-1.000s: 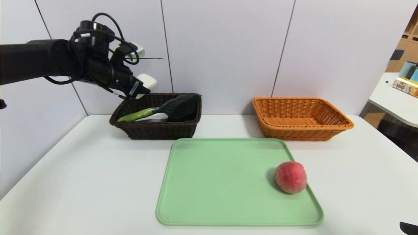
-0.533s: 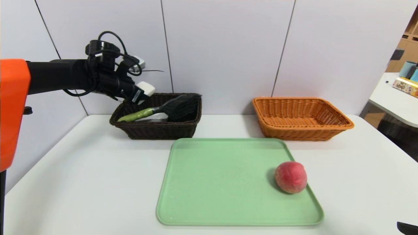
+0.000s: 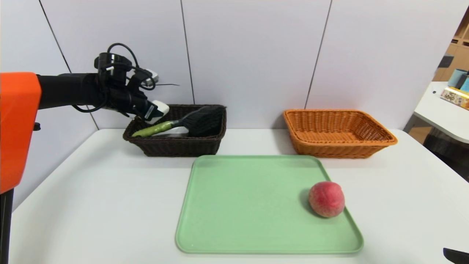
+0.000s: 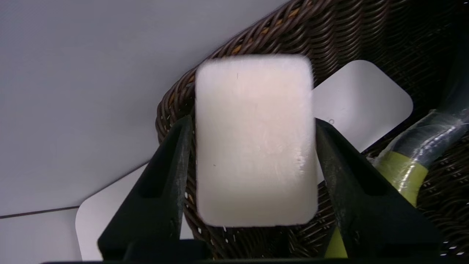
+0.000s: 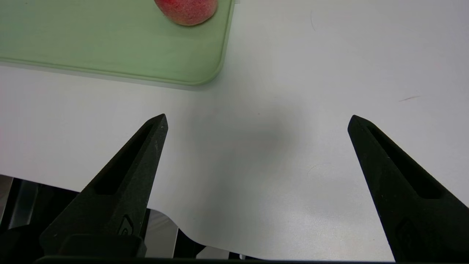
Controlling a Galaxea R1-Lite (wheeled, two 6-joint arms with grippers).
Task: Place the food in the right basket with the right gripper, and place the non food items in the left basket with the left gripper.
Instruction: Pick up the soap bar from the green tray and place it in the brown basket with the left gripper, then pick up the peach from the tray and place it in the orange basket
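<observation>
My left jaws [image 4: 254, 123] have a small white rounded bar [image 4: 256, 141] between them, its smooth, matte block showing slightly blunted corners; whether both sides are still gripped I cannot tell. Just beneath them is the dark brown, almost black, woven wicker basket [image 3: 179, 146], its braided rim curving close by and its sides flared. Inside it, near these jaws, lie a flat white rounded rectangular box [image 4: 361, 102], smooth and faintly glossy, and a brush with a green handle and dark grey bristles [image 3: 155, 129], the handle partly wrapped in clear film and the bristles farther from me.

My left arm [image 3: 66, 90], black and looped with cables, reaches in from the left, its wrist angled down toward the basket.

Well apart from those jaws, the orange-tan woven wicker basket [image 3: 339, 145] sits across the white counter [image 3: 91, 198]. Nearer my right jaws [image 5: 258, 115], which stand wide with nothing between them above the counter's near right part, is the pale green rectangular tray [image 3: 256, 205]. The round red-pink peach [image 3: 326, 199], fuzzy-skinned, rests on it beyond them, by the tray's right edge.
</observation>
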